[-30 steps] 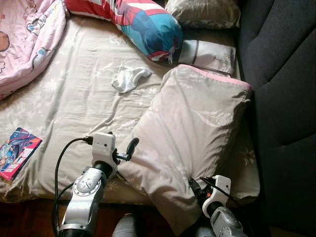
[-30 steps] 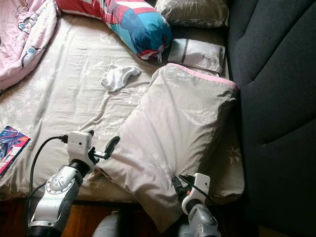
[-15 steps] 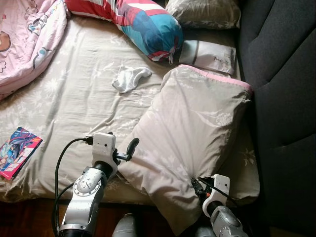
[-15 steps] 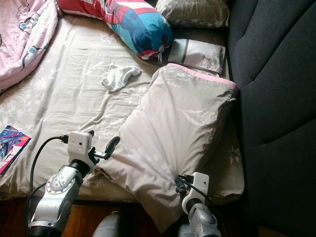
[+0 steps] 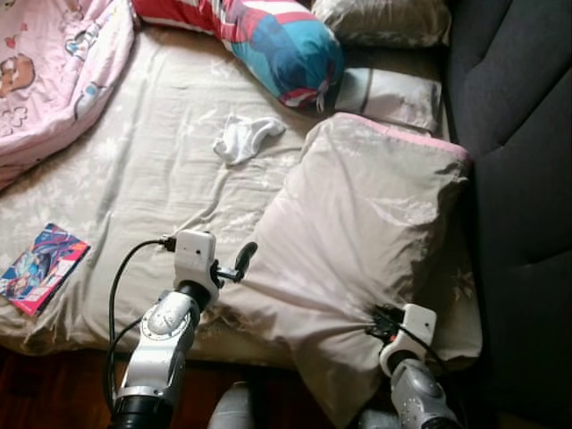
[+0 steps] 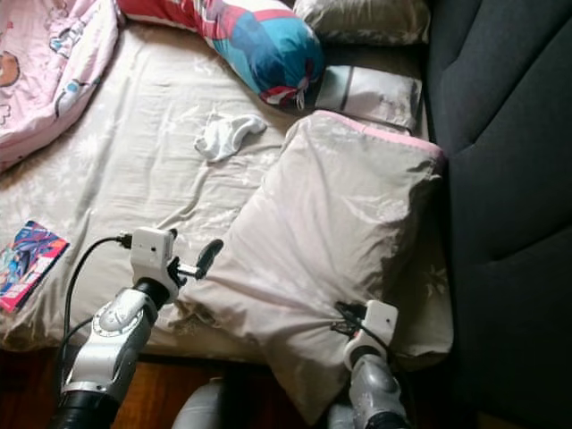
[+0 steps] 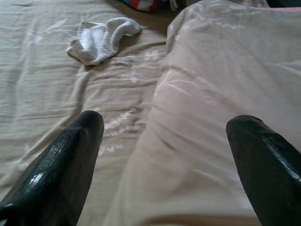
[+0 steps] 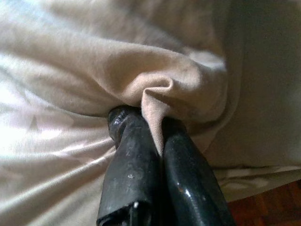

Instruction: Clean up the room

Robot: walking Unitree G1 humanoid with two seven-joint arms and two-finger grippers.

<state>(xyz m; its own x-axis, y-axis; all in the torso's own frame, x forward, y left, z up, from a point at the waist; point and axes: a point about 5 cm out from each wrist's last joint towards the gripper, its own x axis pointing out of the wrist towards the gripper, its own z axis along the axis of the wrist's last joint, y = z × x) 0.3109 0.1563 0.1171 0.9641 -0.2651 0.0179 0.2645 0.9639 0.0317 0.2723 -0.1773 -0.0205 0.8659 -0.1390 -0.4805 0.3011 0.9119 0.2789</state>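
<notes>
You have two silver, rounded metal arms, each ending in a white boxy wrist block. A black cable loops from the left block, and the left gripper [image 5: 239, 263] and right gripper [image 8: 149, 123] carry glossy, textured black fingers.

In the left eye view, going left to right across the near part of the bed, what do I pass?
Comic book → left gripper, open at the pillow's edge → big beige pillow → right gripper, pinching the pillow's fabric.

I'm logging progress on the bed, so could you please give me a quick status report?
Right gripper shut on pillow fabric, near edge. Left gripper open, straddling pillow's other side. White sock and book loose on sheet.
</notes>
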